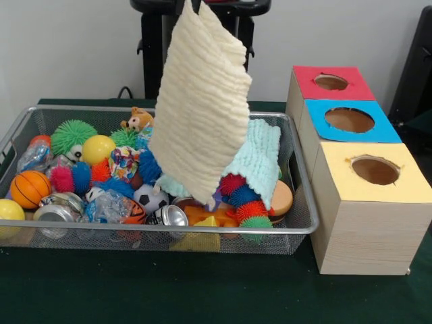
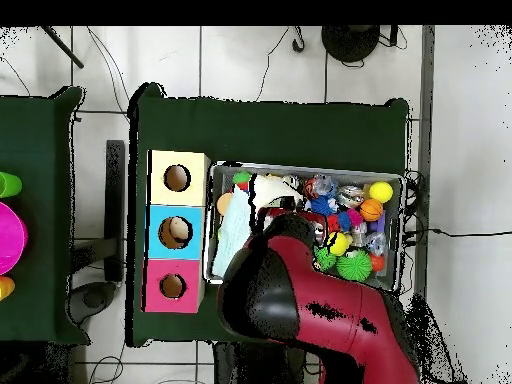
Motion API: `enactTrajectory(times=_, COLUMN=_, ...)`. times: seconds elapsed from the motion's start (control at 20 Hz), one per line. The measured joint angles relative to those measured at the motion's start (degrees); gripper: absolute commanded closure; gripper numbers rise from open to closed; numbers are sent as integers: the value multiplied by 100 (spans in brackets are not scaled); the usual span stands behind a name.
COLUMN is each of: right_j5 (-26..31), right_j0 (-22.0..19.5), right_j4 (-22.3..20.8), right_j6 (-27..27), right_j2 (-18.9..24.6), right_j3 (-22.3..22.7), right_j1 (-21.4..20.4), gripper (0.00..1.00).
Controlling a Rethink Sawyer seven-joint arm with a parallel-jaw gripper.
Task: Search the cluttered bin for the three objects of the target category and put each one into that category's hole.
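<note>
The wire mesh bin [image 1: 169,230] lies on the green table, full of toys; it also shows in the overhead view [image 2: 300,168]. A plain cream waffle cloth [image 1: 202,101] hangs high above the bin's middle from my gripper [image 1: 194,3], which shows only at the top edge and is shut on the cloth's top. One white cloth piece with coloured blotches [image 1: 123,162] lies among the balls left of centre. I see no other such piece. The yellow-surround hole [image 1: 375,170] tops the nearest wooden box, right of the bin; it also shows in the overhead view [image 2: 177,178].
A mint-green waffle cloth [image 1: 260,158] is draped over spiky balls at the bin's right. The blue-surround hole [image 1: 349,120] and the red-surround hole [image 1: 331,82] stand behind the yellow one. Balls, cans and a plush toy fill the bin. My arm [image 2: 290,290] covers the bin's middle in the overhead view.
</note>
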Motion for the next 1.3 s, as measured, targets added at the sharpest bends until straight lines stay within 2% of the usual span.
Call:
enactTrajectory(times=0.55, right_j5=1, right_j0=454, right_j4=19, right_j6=0, right_j2=-272, right_j3=-80, right_j1=5, gripper=100)
enactTrajectory(times=0.8, right_j5=1, right_j0=509, right_j4=31, right_j6=0, right_j2=-280, right_j3=-80, right_j1=18, gripper=100)
enactTrajectory(times=1.3, right_j5=-28, right_j0=121, right_j4=27, right_j6=0, right_j2=-248, right_j3=-80, right_j1=144, gripper=100)
